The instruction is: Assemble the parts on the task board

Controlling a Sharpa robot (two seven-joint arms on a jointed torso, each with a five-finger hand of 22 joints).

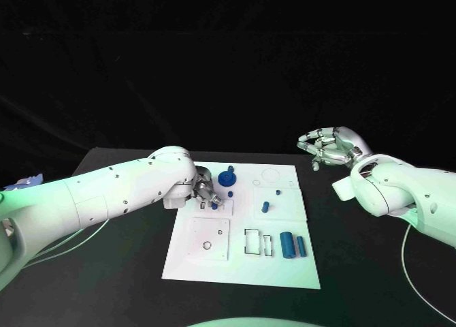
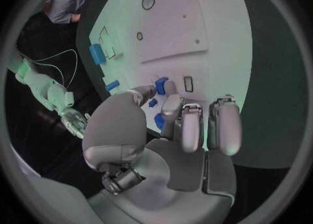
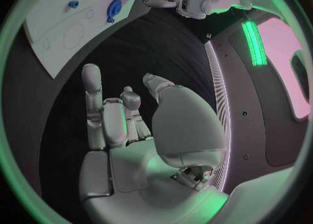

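While the left hand [image 1: 205, 193] pinches a small blue part [image 1: 215, 202], the matte white task board [image 1: 287, 266] carries blue cylinders [image 1: 292, 246]. Empty, the right hand [image 1: 329, 146] hovers, fingers loosely curled.

I see dim surroundings, greenish light on the arms, the white task board [image 1: 243, 231] glaring; wrist views bend at their rims.

no readable text, labels, numbers or signs on anything
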